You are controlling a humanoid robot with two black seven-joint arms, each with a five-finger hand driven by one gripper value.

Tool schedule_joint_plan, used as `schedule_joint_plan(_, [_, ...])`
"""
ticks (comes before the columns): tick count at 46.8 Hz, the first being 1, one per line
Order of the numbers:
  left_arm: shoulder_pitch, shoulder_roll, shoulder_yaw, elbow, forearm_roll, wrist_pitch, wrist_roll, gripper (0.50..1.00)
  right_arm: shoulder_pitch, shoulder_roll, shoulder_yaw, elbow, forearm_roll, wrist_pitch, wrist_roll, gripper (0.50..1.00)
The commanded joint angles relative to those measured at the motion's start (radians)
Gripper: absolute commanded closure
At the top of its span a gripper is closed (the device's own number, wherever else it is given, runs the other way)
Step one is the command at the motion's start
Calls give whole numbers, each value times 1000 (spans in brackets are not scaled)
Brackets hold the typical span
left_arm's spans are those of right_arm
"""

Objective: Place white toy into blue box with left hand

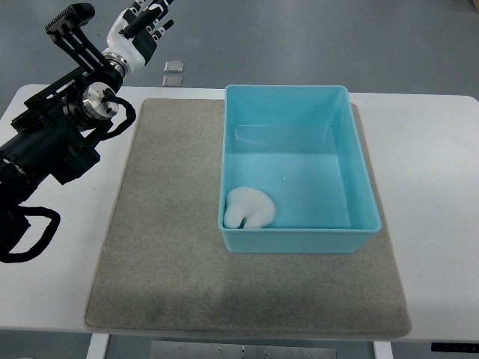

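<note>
The white toy [249, 209] lies inside the blue box [359, 172], in its near left corner against the wall. The box stands on a grey mat [168, 224]. My left arm comes in from the left edge and reaches up past the table's far left corner. Its left hand [147, 21] is held high at the top of the picture, well away from the box, fingers relaxed and holding nothing. The right arm does not show.
The white table [434, 172] carries the mat. Two small square grey pads [173, 72] lie on the floor beyond the table's far edge. A black cable loop [30, 233] hangs at the left edge.
</note>
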Motion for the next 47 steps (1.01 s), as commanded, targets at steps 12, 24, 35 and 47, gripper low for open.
schedule_joint_plan(12, [33,0,13,79,15,-93,-2,527,0,0,0,0,0,0,0,564])
schedule_joint_plan(24, [50,-1,14,77,16,-93,-2,514,0,0,0,0,0,0,0,564])
schedule_joint_plan(35, [50,0,16,77,16,-91,-2,512,0,0,0,0,0,0,0,564])
schedule_joint_plan(47, [50,0,18,77,16,-96,-4,510,0,0,0,0,0,0,0,564])
